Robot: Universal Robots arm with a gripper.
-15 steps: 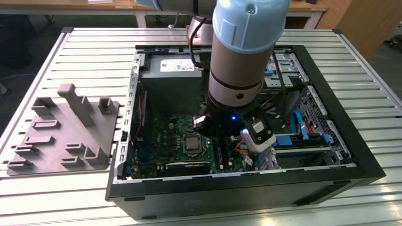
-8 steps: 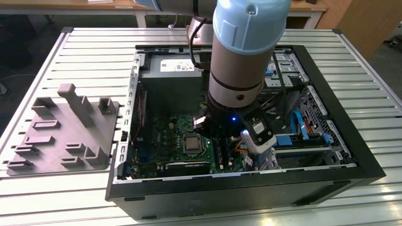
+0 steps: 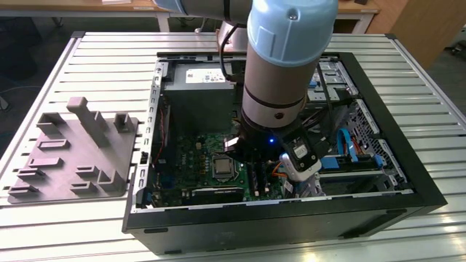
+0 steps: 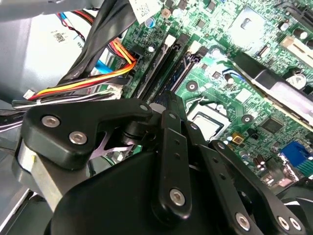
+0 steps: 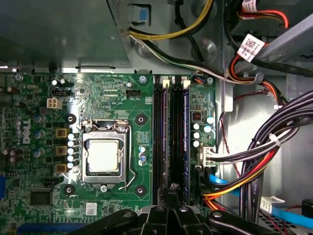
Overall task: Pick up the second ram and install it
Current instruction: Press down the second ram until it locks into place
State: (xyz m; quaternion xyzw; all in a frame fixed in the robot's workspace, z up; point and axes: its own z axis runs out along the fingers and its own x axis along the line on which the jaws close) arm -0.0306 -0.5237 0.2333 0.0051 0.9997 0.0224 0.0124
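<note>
The second ram point(image 5: 186, 137) is a narrow blue stick seen edge-on, standing in one of the long black slots point(image 5: 157, 142) of the green motherboard point(image 5: 112, 98). In the second wrist view its dark blue edge point(image 4: 180, 73) runs between those slots. My gripper point(image 5: 172, 188) is inside the computer case, low over the near end of the slot row, just beside the blue stick. Its black fingers point(image 4: 171, 122) converge to a shut tip with nothing visible between them. In the exterior view the arm's wrist point(image 3: 273, 136) reaches into the case and the gripper shows just under it.
The open black computer case point(image 3: 378, 131) lies on a slatted metal table point(image 3: 87, 60). A processor socket point(image 5: 103, 155) sits beside the slots. Bundles of black, red, yellow and orange cables point(image 5: 254, 161) crowd the other side. A grey moulded fixture point(image 3: 73, 153) stands at the exterior view's left.
</note>
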